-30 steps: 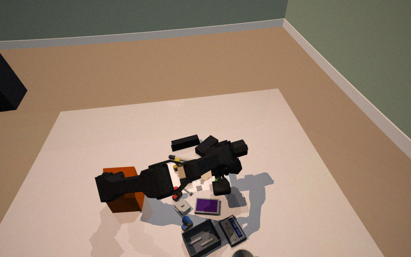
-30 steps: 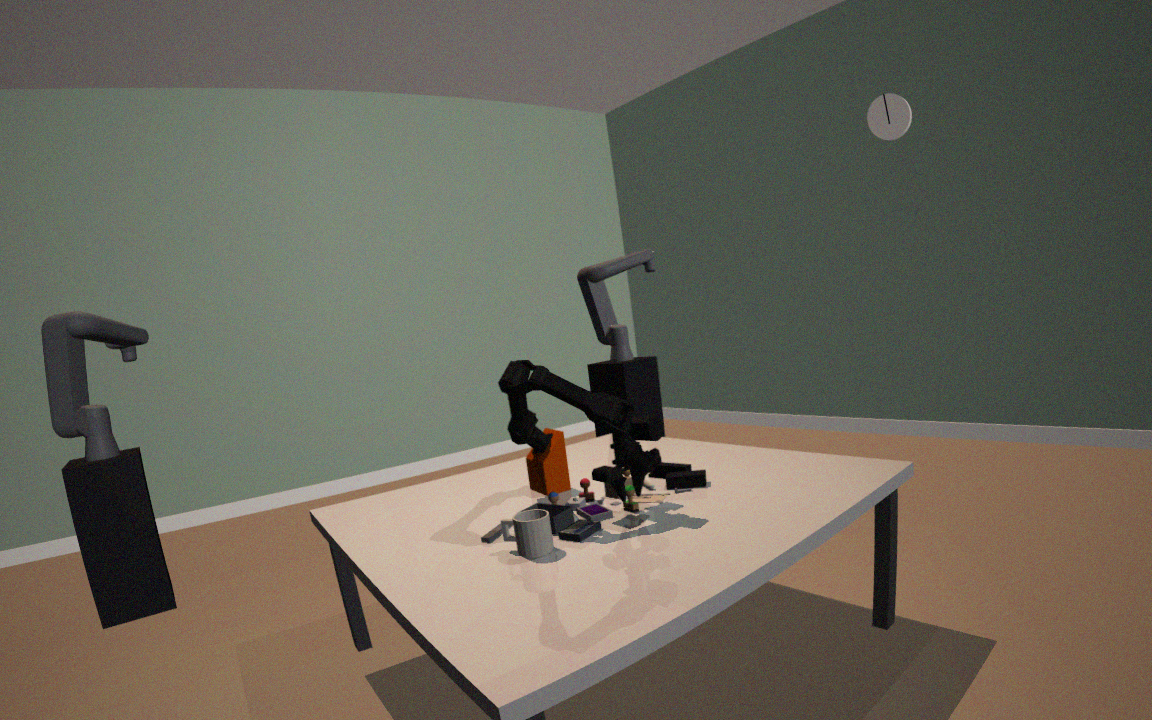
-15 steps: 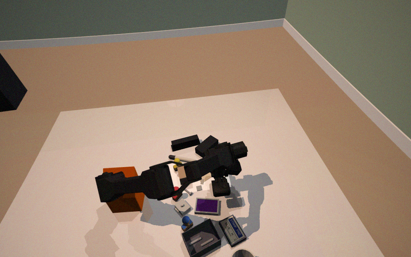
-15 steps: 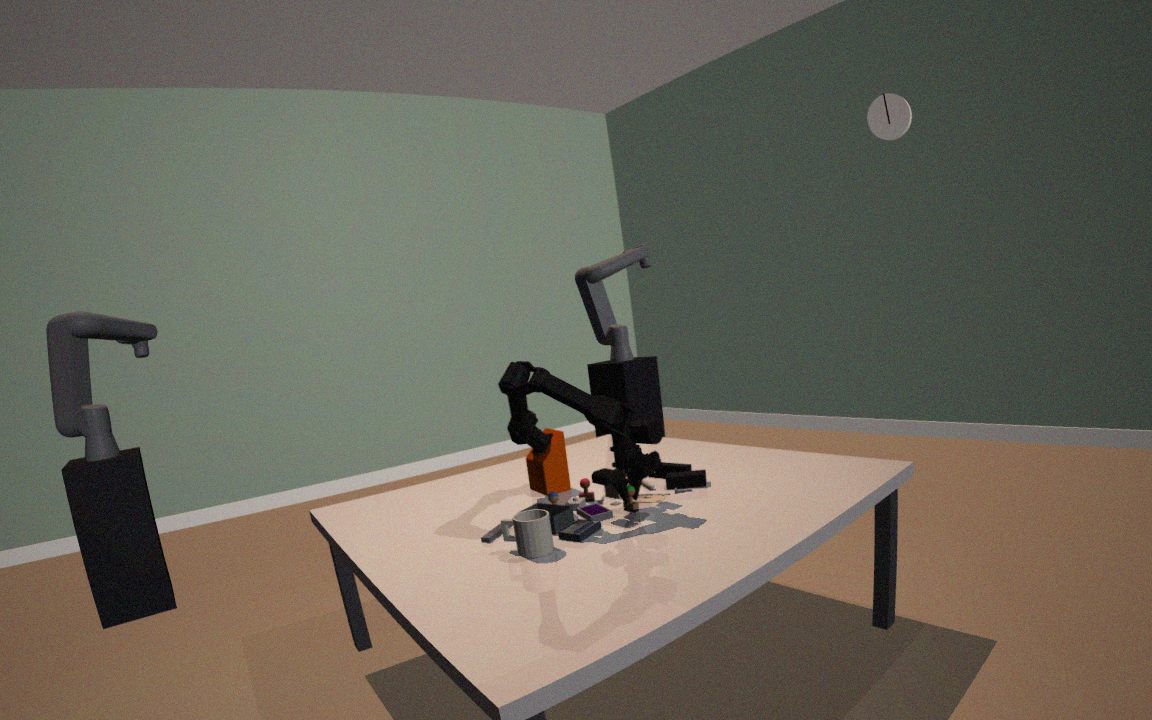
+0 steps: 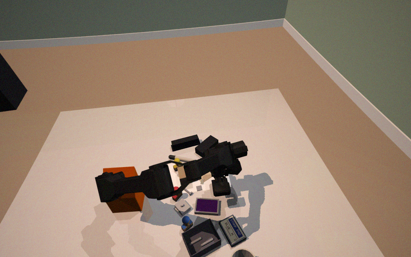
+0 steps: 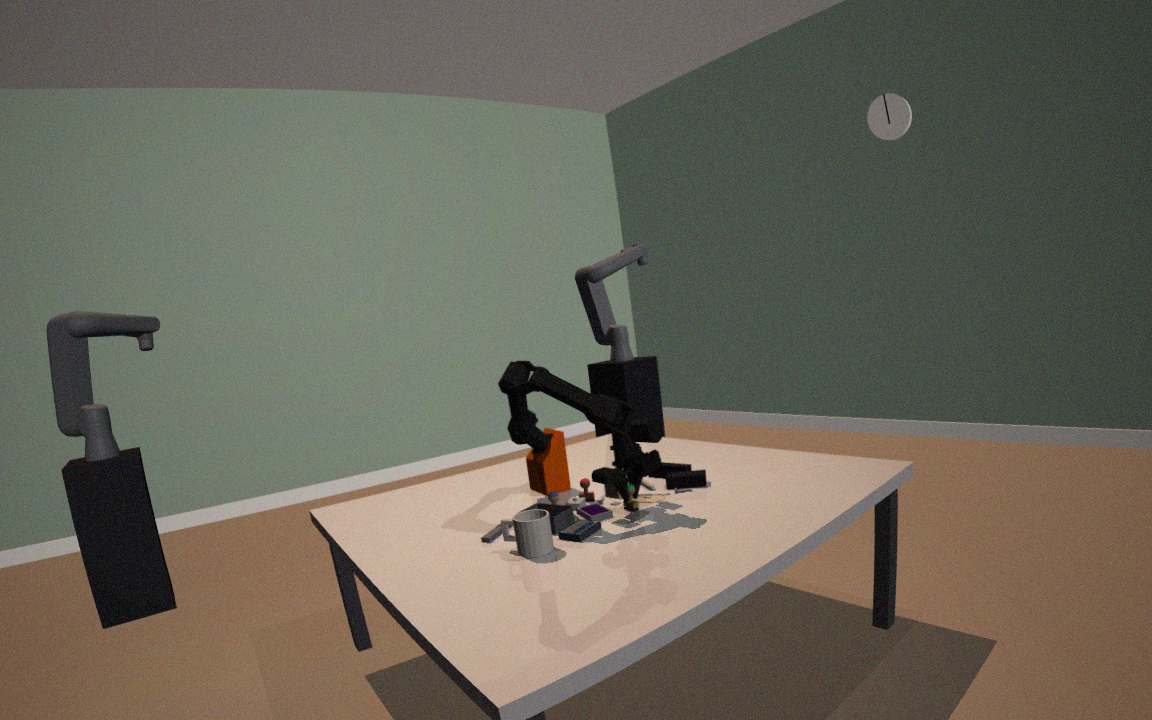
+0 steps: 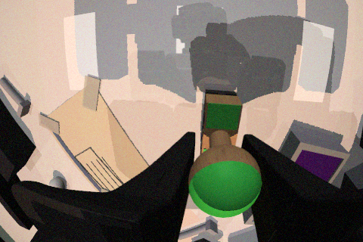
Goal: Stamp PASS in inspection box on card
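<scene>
Top view, pads: one open purple ink pad (image 5: 207, 205) (image 6: 594, 511) (image 7: 319, 164); one labelled STAMP PAD case (image 5: 233, 230) beside the dark tray (image 5: 186, 244)
Tray: holding two pale sticks (image 5: 196, 241)
Other stamps: three, with one blue knob (image 5: 186, 220) (image 6: 553, 497), one red (image 5: 176, 189) (image 6: 585, 483), one yellow (image 5: 177, 161)
Black blocks: two, near the arm (image 5: 156, 182) (image 6: 571, 390)
Exterior view, mug: one (image 6: 533, 533), standing upright; contents hidden
Background arms: two, grey, each on a black pedestal
Clock: one (image 6: 889, 116), on the wall
Wrist view, gripper (image 5: 221, 185) (image 6: 631, 503) (image 7: 219, 141): clenched on one green-knobbed stamp (image 6: 630, 489) (image 7: 224, 185), between two fingers; whether marked PASS, cannot tell
Card: one, tan (image 5: 205, 177) (image 6: 652, 497) (image 7: 83, 128), to the left of the stamp, with two tabs at its edge
Ink pad: to the right, apart from the stamp
</scene>
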